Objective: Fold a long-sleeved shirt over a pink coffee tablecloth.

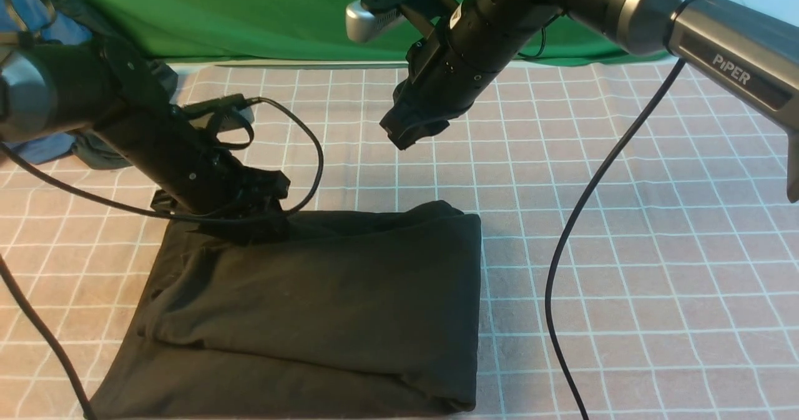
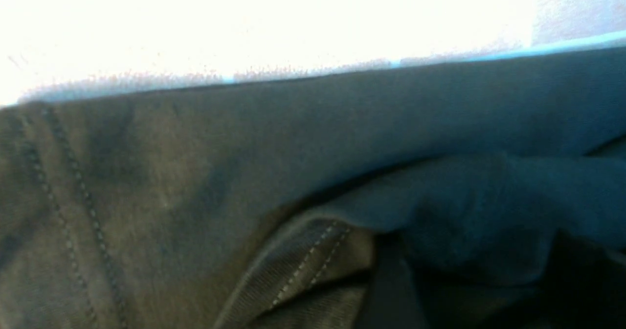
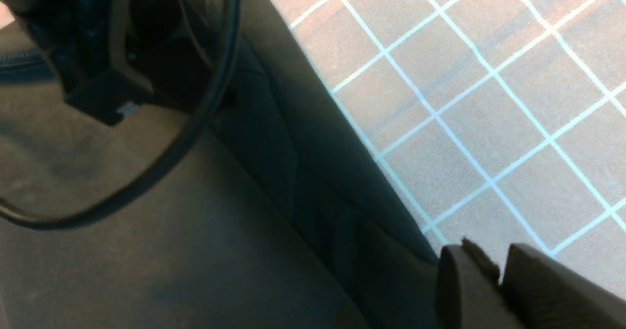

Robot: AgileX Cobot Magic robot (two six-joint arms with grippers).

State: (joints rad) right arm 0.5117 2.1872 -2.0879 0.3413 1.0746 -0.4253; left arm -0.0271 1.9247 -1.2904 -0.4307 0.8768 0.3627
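The long-sleeved shirt point(image 1: 312, 307) lies as a folded black rectangle on the pink coffee tablecloth point(image 1: 624, 220), left of the middle. My left gripper point(image 1: 253, 223) is down on the shirt's far left edge. In its wrist view the dark fingers point(image 2: 386, 290) stand wide apart, with shirt fabric point(image 2: 293, 148) bulging loosely between them, so it is open. My right gripper point(image 1: 402, 136) hangs above the cloth behind the shirt. Its fingertips point(image 3: 469, 280) are nearly touching, with nothing between them, over the shirt's edge point(image 3: 171, 246) and the grid cloth point(image 3: 489, 99).
A bright green cloth point(image 1: 249, 14) hangs across the back. A blue and dark grey bundle point(image 1: 44, 145) lies at the far left. A black cable point(image 1: 574, 251) trails down from the right arm over the tablecloth. Another cable point(image 1: 312, 151) loops beside the left wrist.
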